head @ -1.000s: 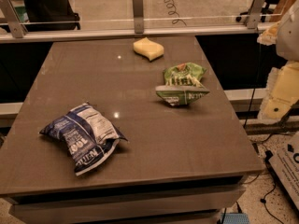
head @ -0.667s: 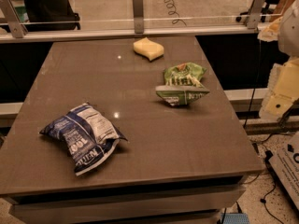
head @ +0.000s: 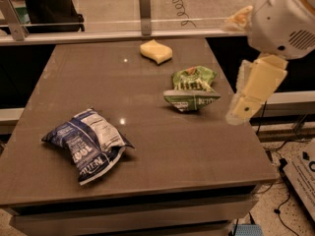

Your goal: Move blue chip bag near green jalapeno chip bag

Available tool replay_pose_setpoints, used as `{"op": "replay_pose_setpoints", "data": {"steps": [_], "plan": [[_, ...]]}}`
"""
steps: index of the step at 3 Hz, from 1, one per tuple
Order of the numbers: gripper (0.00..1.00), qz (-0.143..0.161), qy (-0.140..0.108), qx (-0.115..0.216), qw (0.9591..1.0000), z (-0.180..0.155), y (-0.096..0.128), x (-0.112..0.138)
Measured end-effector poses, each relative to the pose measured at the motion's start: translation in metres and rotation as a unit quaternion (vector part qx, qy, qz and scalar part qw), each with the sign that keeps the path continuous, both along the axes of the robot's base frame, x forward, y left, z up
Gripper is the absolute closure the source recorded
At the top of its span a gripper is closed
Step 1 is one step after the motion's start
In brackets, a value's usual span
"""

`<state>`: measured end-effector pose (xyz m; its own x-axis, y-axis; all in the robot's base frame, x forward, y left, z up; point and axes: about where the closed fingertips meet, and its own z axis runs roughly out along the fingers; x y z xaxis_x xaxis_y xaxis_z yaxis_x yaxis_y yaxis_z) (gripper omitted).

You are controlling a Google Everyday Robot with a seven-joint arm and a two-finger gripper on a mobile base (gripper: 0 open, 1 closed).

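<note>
The blue chip bag [head: 87, 144], crinkled navy foil with a white panel, lies on the front left of the brown table [head: 162, 146]. The green jalapeno chip bag [head: 191, 88] lies crumpled on the table's right side, toward the back. The two bags are well apart. My gripper [head: 237, 113], cream-coloured, hangs from the white arm [head: 283, 14] above the table's right edge, just right of the green bag and far from the blue bag. It holds nothing that I can see.
A yellow sponge [head: 156, 51] lies at the back of the table, behind the green bag. A glass barrier with a metal post [head: 144, 11] runs along the back edge. Cables [head: 283, 191] and floor lie to the right.
The arm and gripper have moved left, from beside the table to above its right edge near the green bag. Both bags and the sponge have not moved.
</note>
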<state>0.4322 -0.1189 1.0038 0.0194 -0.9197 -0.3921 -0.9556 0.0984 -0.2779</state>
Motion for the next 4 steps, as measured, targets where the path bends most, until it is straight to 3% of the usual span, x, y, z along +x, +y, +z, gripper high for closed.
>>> {"op": "replay_pose_setpoints", "data": {"steps": [1, 2, 4], "plan": [[0.00, 0.058, -0.003, 0.040, 0.9975, -0.013, 0.065, -0.023], [0.00, 0.104, 0.010, 0.071, 0.9919, -0.047, 0.126, -0.047], [0.00, 0.113, 0.002, 0.079, 0.9905, -0.043, 0.132, -0.050]]}}
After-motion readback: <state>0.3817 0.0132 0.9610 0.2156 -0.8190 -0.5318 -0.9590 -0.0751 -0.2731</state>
